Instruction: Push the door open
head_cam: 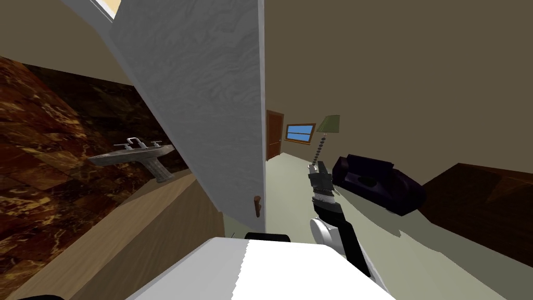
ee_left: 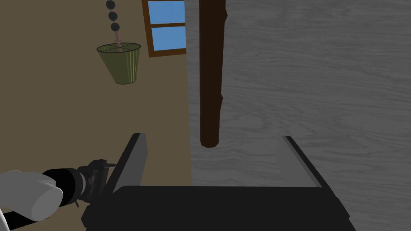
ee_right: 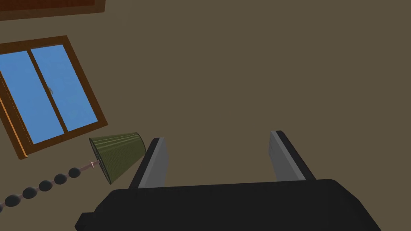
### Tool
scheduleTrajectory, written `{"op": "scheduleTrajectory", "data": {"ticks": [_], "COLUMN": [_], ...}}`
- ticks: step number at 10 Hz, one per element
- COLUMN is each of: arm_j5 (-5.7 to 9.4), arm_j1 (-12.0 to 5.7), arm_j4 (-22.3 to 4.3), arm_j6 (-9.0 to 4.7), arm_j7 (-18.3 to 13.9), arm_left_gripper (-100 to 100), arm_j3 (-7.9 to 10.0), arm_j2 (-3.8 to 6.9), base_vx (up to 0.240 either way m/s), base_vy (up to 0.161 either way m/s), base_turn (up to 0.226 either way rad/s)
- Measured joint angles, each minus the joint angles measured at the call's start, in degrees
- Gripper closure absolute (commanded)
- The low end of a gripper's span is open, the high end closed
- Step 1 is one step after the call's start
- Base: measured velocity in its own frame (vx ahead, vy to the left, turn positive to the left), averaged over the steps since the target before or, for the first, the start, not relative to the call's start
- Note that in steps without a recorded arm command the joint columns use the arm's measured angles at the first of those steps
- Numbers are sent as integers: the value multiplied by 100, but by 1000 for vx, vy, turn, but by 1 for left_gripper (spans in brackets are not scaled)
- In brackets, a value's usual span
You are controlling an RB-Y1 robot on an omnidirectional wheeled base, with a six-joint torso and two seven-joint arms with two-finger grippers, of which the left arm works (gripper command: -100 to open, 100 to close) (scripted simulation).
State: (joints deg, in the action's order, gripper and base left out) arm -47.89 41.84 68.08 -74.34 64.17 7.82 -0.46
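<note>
**Left gripper lined up on the door face, push about to bear**

The door (head_cam: 208, 104) is a grey, wood-grained slab. In the head view it runs from the upper left down to the centre of the frame, where its free edge stands upright. Its dark brown lever handle (head_cam: 256, 205) sits low on that edge, just above centre-bottom.

The left gripper (ee_left: 212, 138) faces the grey panel at close range with its fingers spread apart and nothing between them. The handle hangs down toward the gap between the fingers. I cannot tell whether the fingertips are touching the panel.

The right gripper (head_cam: 314, 169) is held out at centre-right of the head frame, well apart from the door. Its fingers are also spread and empty.

Beyond the door edge, the head view shows a green-shaded lamp (head_cam: 329, 124) and a dark sofa (head_cam: 377, 182) at mid-right. A grey sink (head_cam: 132, 152) stands against a dark marbled wall at the left.

I judge that the approach is done and the push itself is in hand, since the door already appears to stand somewhat ajar. The next move calls for pressing flat on the panel beside the lever, not clamping it. The fingers should stay clear of the handle so they do not snag. The push should also follow the door's swing so that contact does not slide off the free edge.
</note>
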Motion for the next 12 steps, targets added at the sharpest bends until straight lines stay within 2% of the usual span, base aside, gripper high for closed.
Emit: {"op": "scheduleTrajectory", "data": {"ticks": [2,3,8,9,12], "arm_j5": [-82,-87,-82,-82,208], "arm_j1": [91,98,91,91,-12], "arm_j4": [-83,-80,-83,-83,-112], "arm_j6": [-201,-221,-201,-201,-42], "arm_j7": [63,64,63,63,36], "arm_left_gripper": [-100,100,100,-100,-100], "arm_j3": [19,18,19,19,132], "arm_j2": [-114,-121,-114,-114,130], "base_vx": [162,-12,-21,35,68], "base_vy": [-28,3,4,-85,-186], "base_turn": [60,-20,-2,115,159]}}
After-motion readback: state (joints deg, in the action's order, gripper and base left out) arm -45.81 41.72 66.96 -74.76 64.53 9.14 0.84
